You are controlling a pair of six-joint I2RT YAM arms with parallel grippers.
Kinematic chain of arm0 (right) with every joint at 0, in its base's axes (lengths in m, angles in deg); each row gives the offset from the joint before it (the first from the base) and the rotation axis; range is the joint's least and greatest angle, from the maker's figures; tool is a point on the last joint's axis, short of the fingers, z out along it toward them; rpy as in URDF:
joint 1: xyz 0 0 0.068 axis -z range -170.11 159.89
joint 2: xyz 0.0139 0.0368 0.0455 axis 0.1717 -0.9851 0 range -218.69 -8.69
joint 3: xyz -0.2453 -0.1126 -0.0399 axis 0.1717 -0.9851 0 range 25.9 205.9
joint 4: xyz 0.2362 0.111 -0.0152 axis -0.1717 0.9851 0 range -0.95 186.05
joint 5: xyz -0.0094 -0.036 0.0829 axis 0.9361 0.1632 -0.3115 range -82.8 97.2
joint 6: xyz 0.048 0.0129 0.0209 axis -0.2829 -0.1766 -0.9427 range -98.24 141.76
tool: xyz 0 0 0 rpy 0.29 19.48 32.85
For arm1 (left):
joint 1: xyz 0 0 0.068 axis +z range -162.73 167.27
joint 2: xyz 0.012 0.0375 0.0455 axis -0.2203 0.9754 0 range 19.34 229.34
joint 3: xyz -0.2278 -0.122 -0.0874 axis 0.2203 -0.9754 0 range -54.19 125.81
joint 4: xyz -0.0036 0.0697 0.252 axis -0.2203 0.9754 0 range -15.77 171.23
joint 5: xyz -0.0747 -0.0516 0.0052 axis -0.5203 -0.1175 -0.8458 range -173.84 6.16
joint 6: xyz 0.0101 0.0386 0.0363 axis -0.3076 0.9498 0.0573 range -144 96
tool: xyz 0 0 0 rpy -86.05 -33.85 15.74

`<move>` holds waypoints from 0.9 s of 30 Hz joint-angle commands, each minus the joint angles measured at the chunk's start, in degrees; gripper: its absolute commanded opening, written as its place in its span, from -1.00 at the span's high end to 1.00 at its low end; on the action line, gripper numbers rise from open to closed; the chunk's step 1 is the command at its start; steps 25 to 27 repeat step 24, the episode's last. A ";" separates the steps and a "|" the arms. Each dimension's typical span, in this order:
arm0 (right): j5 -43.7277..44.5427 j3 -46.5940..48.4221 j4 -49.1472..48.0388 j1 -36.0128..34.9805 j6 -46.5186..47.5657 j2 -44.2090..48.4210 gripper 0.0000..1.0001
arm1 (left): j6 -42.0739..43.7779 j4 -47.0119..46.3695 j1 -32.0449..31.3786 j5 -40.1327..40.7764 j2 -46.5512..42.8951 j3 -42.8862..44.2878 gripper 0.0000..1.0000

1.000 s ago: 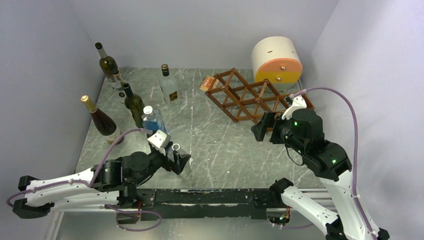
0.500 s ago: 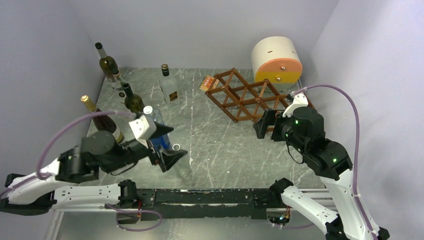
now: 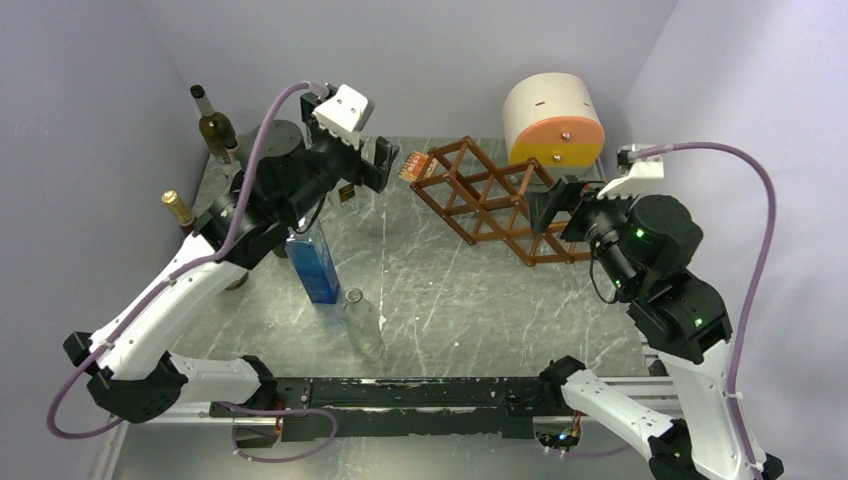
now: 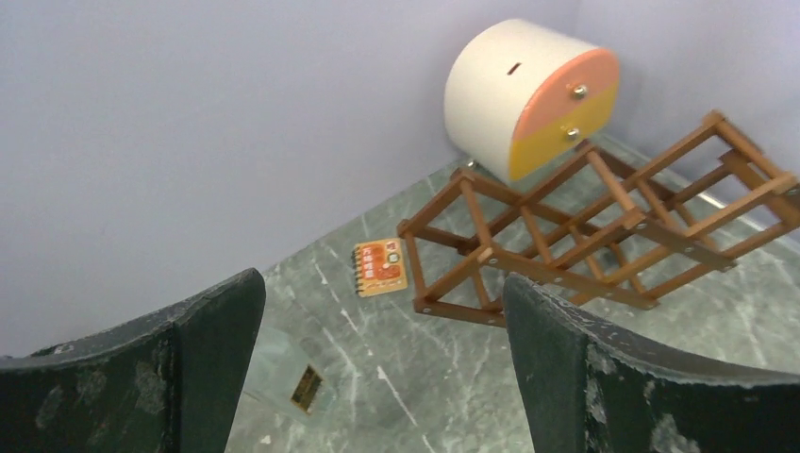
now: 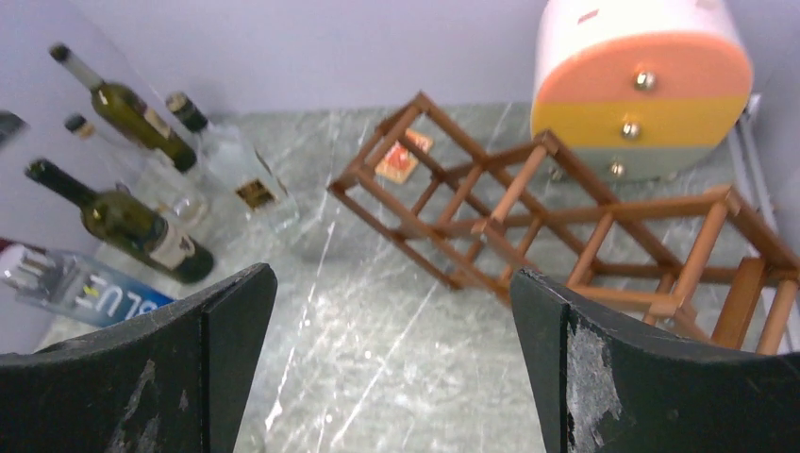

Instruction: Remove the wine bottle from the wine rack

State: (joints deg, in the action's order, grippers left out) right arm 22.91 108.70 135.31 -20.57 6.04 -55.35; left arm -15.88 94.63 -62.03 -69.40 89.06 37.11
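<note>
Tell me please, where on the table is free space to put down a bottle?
The widest bare patch is the middle of the table, between the blue bottle and the wine rack. The near strip right of the clear bottle is bare too. The left side is crowded with wine bottles.

Left tool (image 3: pixel 383 168) isn't down around the clear bottle (image 3: pixel 362 322) anymore. It swings way up and across the tabletop (image 3: pixel 450 290), so the bottle now stands alone well behind it and the wine rack (image 3: pixel 480 190) sits just ahead. Right tool (image 3: pixel 552 210) lifts too, and the rack's right end is now ahead of it, off to the right.
</note>
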 commanded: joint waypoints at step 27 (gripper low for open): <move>5.36 12.81 -16.08 -0.31 9.92 -1.60 -0.99 | 7.08 -15.88 9.30 8.65 -15.70 -2.38 -0.98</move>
